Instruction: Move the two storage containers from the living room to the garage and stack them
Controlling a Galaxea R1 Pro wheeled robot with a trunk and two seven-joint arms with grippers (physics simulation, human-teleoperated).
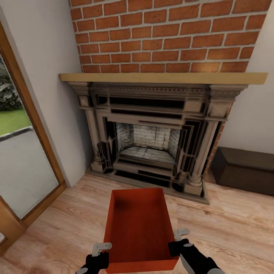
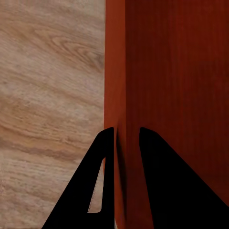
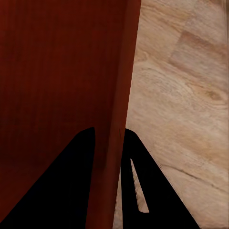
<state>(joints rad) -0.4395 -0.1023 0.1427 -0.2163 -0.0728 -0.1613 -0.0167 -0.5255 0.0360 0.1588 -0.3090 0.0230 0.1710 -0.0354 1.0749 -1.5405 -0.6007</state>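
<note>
both arms are on one orange-red storage container [image 1: 139, 228], open top up, held in front of the robot above the light wood plank floor [image 1: 236, 228] of the living room. left gripper [image 1: 99, 253] sits on the container's left wall near the near corner, right gripper [image 1: 179, 238] on the right wall at about the same spot. left wrist view: left gripper [image 2: 126, 143] straddles the wall rim, one dark finger [image 2: 102, 181] outside and one inside the bin, jaws narrowed onto the wall, container [image 2: 176, 71] interior beside it, plank floor [image 2: 47, 86] on the outer side. right wrist view is the mirror: right gripper [image 3: 109, 138] closed down on the wall rim, one finger [image 3: 138, 186] outside over the floor [image 3: 186, 95], the other inside the container [image 3: 57, 71]. so both have hold of the container by its side walls. the red brick fireplace [image 1: 152, 152] with wood mantel [image 1: 163, 78] is straight ahead, a low dark-brown cabinet [image 1: 245, 169] to its right, a wood-framed glass door [image 1: 23, 152] at left with grass outside.
</note>
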